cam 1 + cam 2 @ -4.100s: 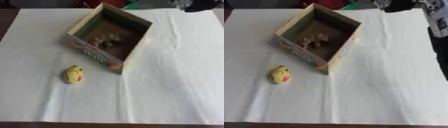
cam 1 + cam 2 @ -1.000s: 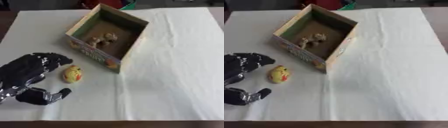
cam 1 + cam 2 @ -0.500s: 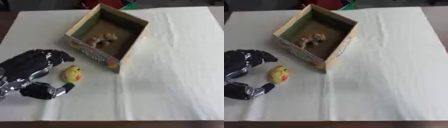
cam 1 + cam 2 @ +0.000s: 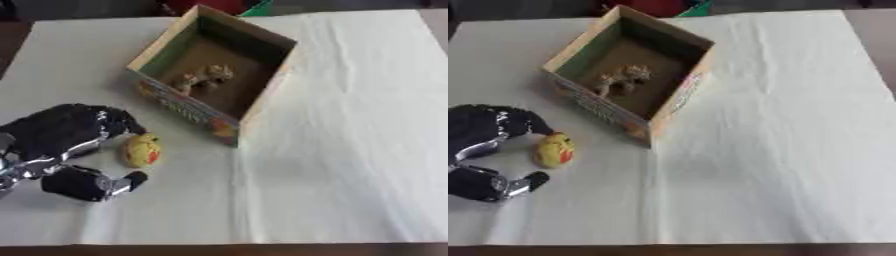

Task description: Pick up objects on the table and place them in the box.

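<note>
Partly cut off at nine o'clock, left hand (image 4: pixel 66 145) cups open around yellow toy (image 4: pixel 141 150), grasping nothing; box (image 4: pixel 181 108) contents blurred.

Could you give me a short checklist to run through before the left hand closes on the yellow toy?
1. Left hand beside the yellow toy, fingers on its far side, thumb on its near side: ok.
2. Fingers curled round the toy: not ok, not yet closed.
3. Toy lying free on the white cloth, apart from the box: ok.
4. Box open at the top, with room beside the brown object inside: ok.
5. Fingertip contact with the toy: cannot tell.
6. Right hand out of the way: ok, not in view.
</note>
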### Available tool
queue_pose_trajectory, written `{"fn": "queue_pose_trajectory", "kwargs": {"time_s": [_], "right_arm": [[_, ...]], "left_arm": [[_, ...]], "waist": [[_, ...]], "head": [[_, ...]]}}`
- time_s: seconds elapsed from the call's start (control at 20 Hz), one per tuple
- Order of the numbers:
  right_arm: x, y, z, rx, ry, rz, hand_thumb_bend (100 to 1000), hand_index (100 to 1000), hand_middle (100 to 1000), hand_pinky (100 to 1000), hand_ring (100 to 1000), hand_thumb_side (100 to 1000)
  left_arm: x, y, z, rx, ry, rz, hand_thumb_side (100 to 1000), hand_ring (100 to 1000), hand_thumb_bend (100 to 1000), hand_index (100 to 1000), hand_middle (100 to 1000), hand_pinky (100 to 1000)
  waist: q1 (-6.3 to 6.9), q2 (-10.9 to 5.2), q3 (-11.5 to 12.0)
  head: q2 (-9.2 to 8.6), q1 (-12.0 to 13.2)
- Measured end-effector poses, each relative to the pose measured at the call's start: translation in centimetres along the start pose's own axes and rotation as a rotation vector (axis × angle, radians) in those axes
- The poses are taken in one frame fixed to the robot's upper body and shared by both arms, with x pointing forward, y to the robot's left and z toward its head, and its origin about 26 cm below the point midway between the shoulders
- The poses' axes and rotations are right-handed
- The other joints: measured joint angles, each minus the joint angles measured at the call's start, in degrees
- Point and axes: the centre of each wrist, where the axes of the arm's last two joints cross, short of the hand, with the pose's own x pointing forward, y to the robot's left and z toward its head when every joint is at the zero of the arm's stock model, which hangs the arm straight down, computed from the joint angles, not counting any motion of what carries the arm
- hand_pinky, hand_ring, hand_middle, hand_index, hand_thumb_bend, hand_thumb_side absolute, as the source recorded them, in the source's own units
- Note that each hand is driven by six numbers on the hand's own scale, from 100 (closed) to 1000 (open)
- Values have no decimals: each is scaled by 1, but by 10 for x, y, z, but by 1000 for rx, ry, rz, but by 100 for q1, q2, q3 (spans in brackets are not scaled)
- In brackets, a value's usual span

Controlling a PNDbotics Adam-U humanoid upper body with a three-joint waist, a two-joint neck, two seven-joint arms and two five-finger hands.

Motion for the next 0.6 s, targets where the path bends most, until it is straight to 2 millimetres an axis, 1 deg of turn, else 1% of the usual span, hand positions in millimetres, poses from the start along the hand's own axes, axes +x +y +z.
{"fn": "queue_pose_trajectory", "kwargs": {"time_s": [0.1, 0.2, 0.4, 0.45, 0.6], "right_arm": [[0, 0, 1, 2, 4, 1, 100, 795, 659, 798, 1000, 857], [0, 0, 1, 3, 6, 1, 100, 795, 658, 798, 1000, 858], [0, 0, 1, 8, 6, 1, 100, 797, 659, 800, 1000, 860], [0, 0, 1, 10, 7, 0, 100, 797, 659, 801, 1000, 860], [-1, 1, 2, 11, 8, -5, 100, 798, 659, 803, 1000, 860]], "left_arm": [[-2, 10, 0, -44, 13, 2, 915, 818, 361, 899, 786, 642], [-3, 15, 0, -71, 30, 2, 914, 820, 354, 901, 788, 641], [-4, 17, -1, -87, 57, -14, 905, 815, 302, 895, 781, 636], [-3, 17, -1, -87, 61, -17, 896, 809, 271, 890, 775, 632], [-3, 16, -2, -85, 71, -23, 885, 804, 247, 885, 770, 628]], "waist": [[-3, 8, 0], [-14, 39, 0], [-42, 71, -1], [-42, 74, -1], [-60, 103, -1]], "head": [[-24, -5], [-29, -8], [-64, -10], [-73, -10], [-82, -11]]}}
